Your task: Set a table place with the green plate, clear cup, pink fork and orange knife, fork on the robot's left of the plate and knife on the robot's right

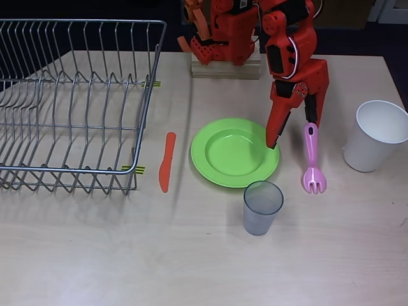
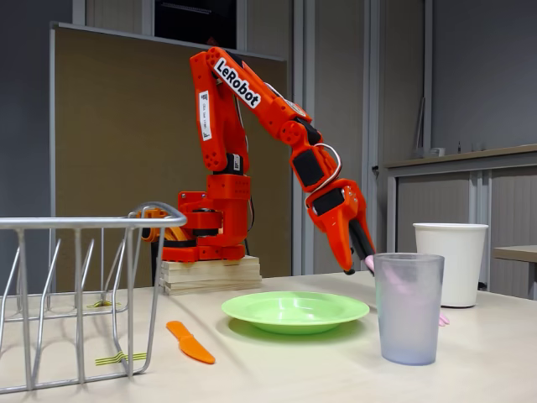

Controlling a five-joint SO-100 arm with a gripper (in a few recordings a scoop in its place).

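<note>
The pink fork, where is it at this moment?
In the overhead view the pink fork slants up from the table right of the green plate, between it and the white cup, with its handle end at the gripper.

Orange arm (image 2: 252, 109); black "LeRobot" lettering

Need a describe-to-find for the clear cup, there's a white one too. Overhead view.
Start from the green plate at mid-table in the overhead view. The clear cup stands just below its lower right rim, nearest the picture's bottom edge. It is the smaller, see-through grey tumbler; the white cup is opaque, larger, and far right beyond the pink fork.
</note>
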